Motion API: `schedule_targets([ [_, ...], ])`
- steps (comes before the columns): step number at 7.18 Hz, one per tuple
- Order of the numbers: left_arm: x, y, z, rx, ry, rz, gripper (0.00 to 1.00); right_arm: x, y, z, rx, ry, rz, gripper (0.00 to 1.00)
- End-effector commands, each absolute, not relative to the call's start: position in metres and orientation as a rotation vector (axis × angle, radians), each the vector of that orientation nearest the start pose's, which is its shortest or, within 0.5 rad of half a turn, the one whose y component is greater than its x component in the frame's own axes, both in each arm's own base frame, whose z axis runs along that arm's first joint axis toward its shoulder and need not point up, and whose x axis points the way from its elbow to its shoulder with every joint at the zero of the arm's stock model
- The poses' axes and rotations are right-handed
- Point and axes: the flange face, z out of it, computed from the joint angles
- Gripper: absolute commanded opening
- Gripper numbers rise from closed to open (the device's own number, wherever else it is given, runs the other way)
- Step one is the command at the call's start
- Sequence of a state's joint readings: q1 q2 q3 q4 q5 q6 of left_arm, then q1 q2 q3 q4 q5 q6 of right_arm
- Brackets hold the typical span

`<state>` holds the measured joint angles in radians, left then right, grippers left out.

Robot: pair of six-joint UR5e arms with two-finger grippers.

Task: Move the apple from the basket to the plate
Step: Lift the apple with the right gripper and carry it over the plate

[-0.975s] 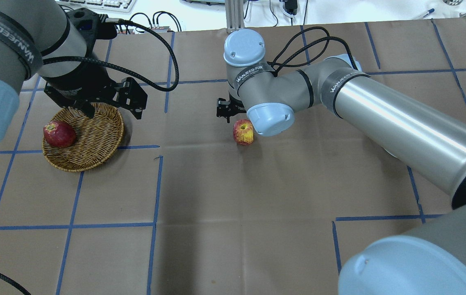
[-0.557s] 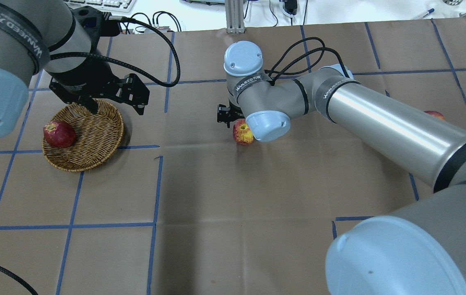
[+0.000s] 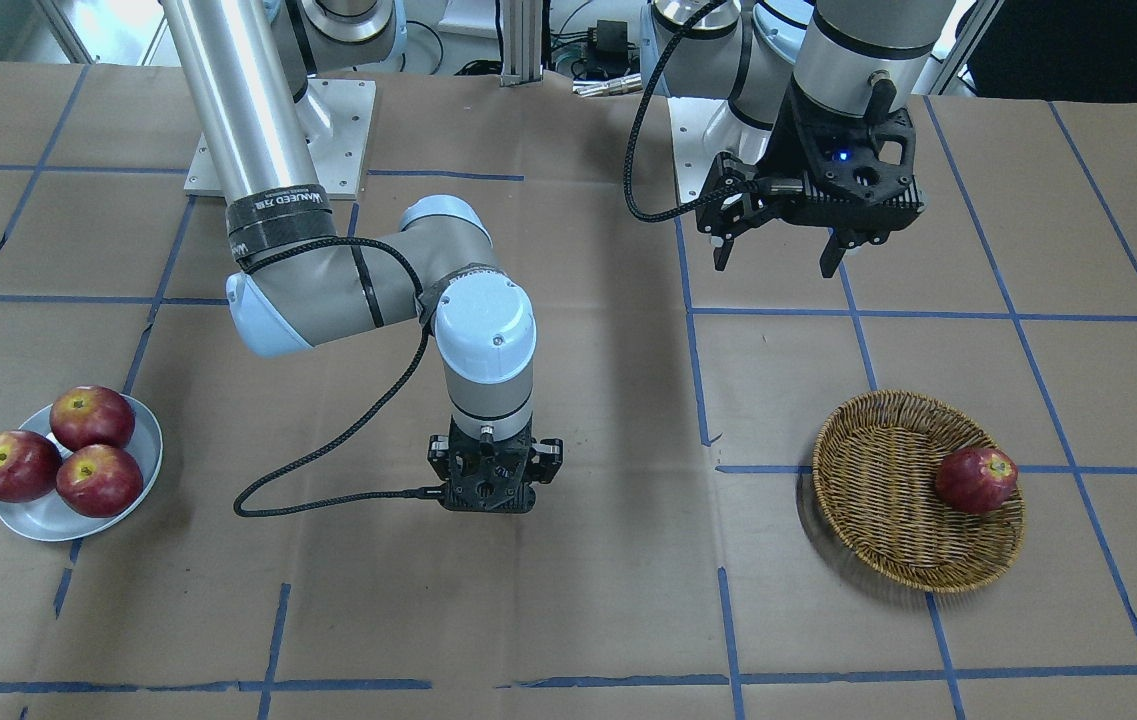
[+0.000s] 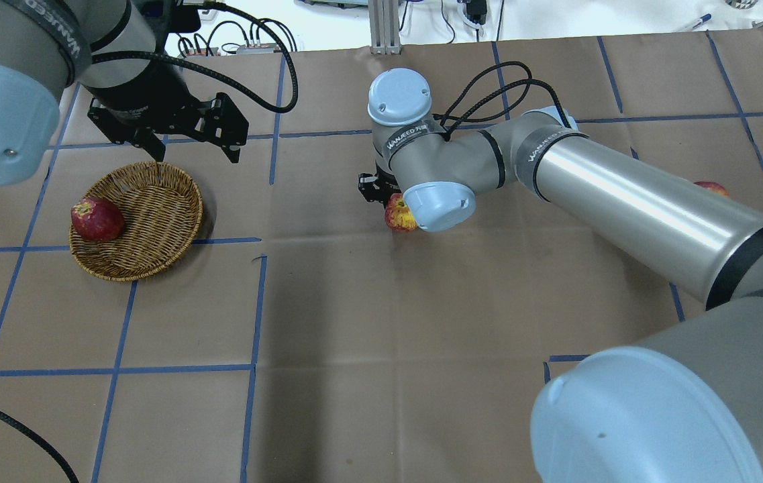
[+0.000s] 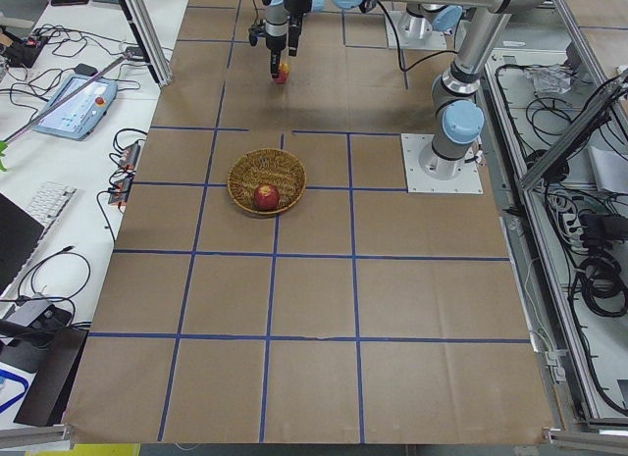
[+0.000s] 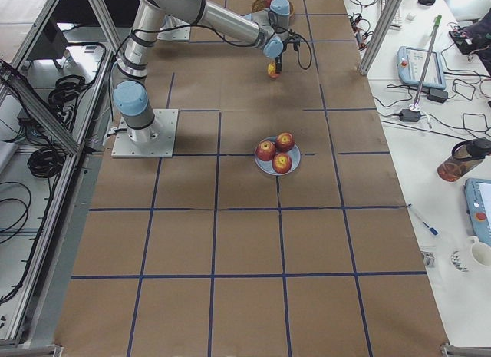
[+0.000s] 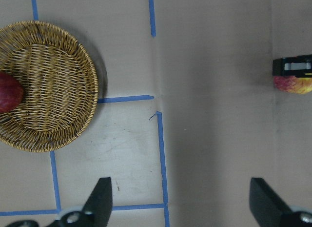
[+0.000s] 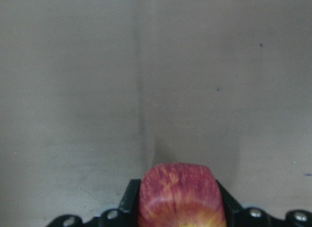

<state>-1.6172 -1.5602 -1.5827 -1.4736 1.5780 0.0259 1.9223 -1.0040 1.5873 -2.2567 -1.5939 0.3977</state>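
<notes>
The right gripper's fingers (image 8: 131, 201) were pressed against both flanks of the apple (image 8: 180, 193), clamping it from above. The right gripper (image 3: 494, 495) stood upright over the bare brown paper at mid-table, well apart from the basket (image 4: 153, 221) and from the plate (image 3: 38, 518). Whether the fruit rested on the paper or was just off it could not be told. The left gripper (image 3: 776, 258) hung empty with its jaws spread wide, raised beyond the basket, where one dark apple (image 4: 96, 219) lay against the rim. The step in hand looked like the pick-up for the carry to the plate. Three dark apples (image 3: 93, 450) crowded that dish, so the next move probably called for a lift, a sweep toward the robot's right, and a careful set-down on what little bare rim remained.
</notes>
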Motion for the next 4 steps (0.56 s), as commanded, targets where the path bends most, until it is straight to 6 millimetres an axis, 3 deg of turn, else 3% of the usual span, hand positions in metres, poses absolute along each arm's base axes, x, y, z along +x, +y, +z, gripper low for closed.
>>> schedule_targets([
  [1, -0.156, -0.488, 0.497, 0.115, 3.129, -0.152, 0.99, 0.338, -0.583, 0.26, 0.039, 3.134, -0.262, 0.43],
  [2, -0.156, -0.483, 0.495, 0.117, 3.129, -0.149, 0.99, 0.313, -0.581, 0.293, 0.036, 3.148, -0.239, 0.43],
  [3, -0.156, -0.484, 0.496, 0.117, 3.129, -0.154, 0.99, 0.269, -0.583, 0.328, 0.004, 3.16, -0.23, 0.43],
  [4, -0.156, -0.484, 0.496, 0.117, 3.129, -0.156, 0.99, 0.211, -0.587, 0.356, -0.043, 3.178, -0.188, 0.43],
])
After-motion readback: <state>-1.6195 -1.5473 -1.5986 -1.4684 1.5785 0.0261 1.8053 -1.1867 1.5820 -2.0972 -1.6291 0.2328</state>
